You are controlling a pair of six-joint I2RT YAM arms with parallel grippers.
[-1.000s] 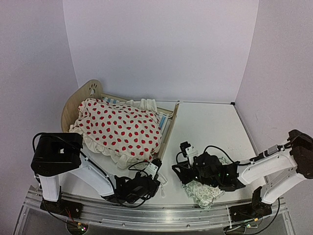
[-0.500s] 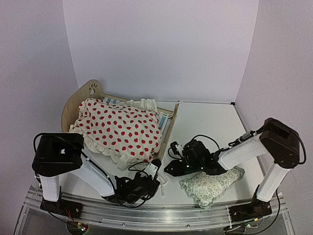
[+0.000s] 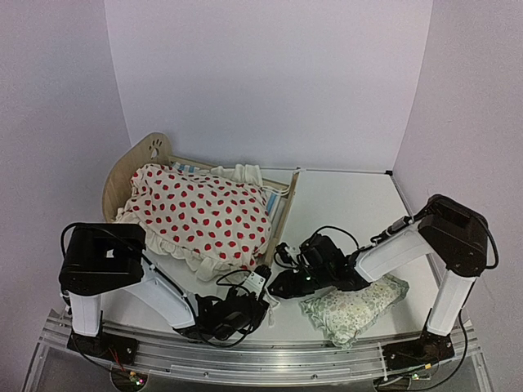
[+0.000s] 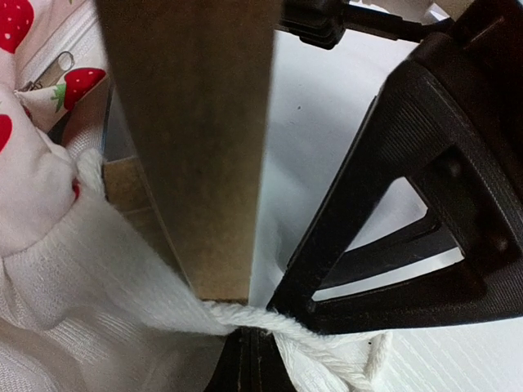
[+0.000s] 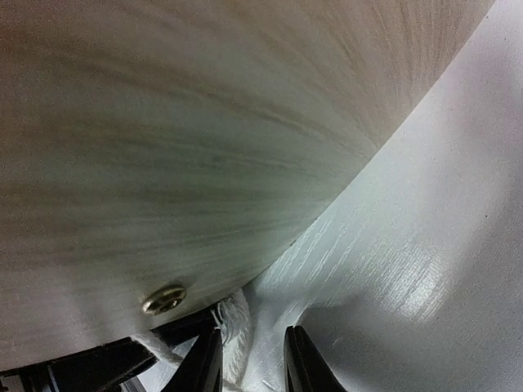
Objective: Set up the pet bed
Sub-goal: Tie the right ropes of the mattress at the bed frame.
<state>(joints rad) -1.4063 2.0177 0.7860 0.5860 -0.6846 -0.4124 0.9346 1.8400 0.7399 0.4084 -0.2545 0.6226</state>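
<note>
The pet bed stands at the back left, its light-wood frame showing. A cream red-dotted cushion lies in it. My left gripper sits low at the near corner of the footboard, shut on a white cord that runs from the white fabric. My right gripper has its tips close to that same corner, right beside the left one. Seen from the right wrist, the footboard fills the top. The fingers stand apart, and the cord's frayed end lies by the left one.
A small green floral pillow lies on the white table under the right forearm. White walls close in the table at the back and sides. A metal rail runs along the near edge.
My right gripper has swung left, from over the floral pillow to the footboard's near corner. The pillow now lies uncovered on the table. The left arm has not moved.
</note>
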